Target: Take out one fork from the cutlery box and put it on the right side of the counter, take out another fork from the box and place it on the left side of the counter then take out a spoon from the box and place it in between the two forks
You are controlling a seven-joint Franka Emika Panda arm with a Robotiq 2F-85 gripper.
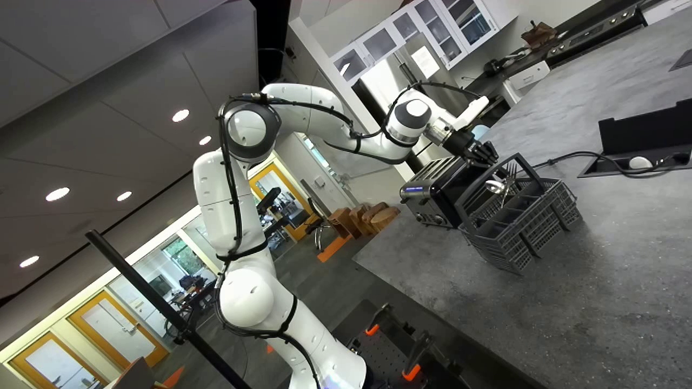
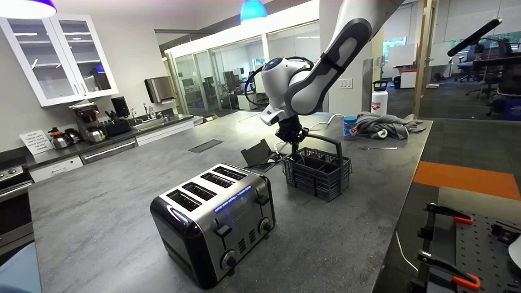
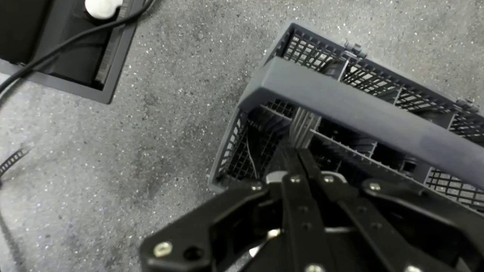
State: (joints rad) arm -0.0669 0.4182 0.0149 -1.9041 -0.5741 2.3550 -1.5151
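In an exterior view the cutlery box (image 1: pixel 549 227), a dark grey basket with latticed sides and a squared loop handle, sits right of centre on the speckled, stone-like tabletop (image 1: pixel 621 302). Within that loop I see a shiny fork (image 1: pixel 511 173), tines up, and a spoon (image 1: pixel 494 187) with a polished oval bowl; the black, jointed hand (image 1: pixel 492 157) hangs near, to their upper left. In an exterior view its dark fingers (image 2: pixel 294 149) dip into the box, right of centre, while a slim silver utensil (image 2: pixel 379 148) lies flat farther right, near a crumpled grey cloth (image 2: pixel 386 125). In the wrist view the fingers lie side by side over the gridded compartments, closed or nearly so; whether something thin is pinched between them I can't tell.
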